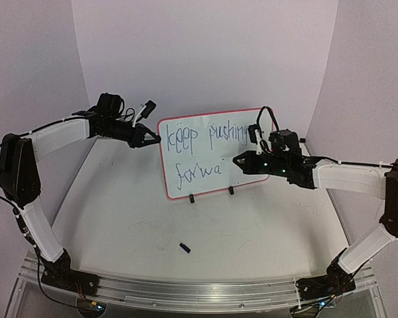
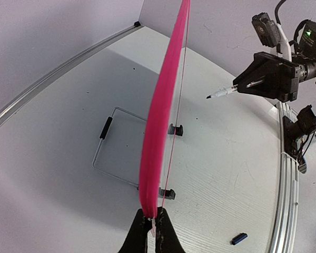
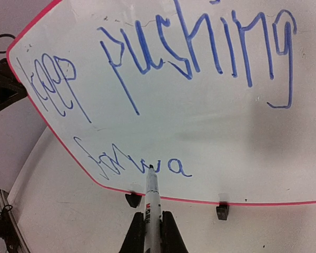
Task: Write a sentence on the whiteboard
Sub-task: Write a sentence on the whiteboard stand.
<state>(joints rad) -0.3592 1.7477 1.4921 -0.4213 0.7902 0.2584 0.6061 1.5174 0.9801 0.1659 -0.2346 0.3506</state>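
Arms reach inward — left tool point(image 1: 152, 139), right tool point(image 1: 238, 159) both clamped.

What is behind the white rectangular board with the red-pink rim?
Behind the whiteboard, a thin metal wire frame with a black sleeve rests on the white table. From above, the board covers it.

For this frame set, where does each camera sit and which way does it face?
Top external: above and behind the bases, looking down at the whiteboard; both arms show, left hand at its left edge, right hand at its face.
Left wrist: on the left arm, sighting along the board's pink rim; own fingers clamp it.
Right wrist: on the right arm, facing the sentence; own fingers hold the marker.
Shared: both wrist views show the marker and the board's black feet.
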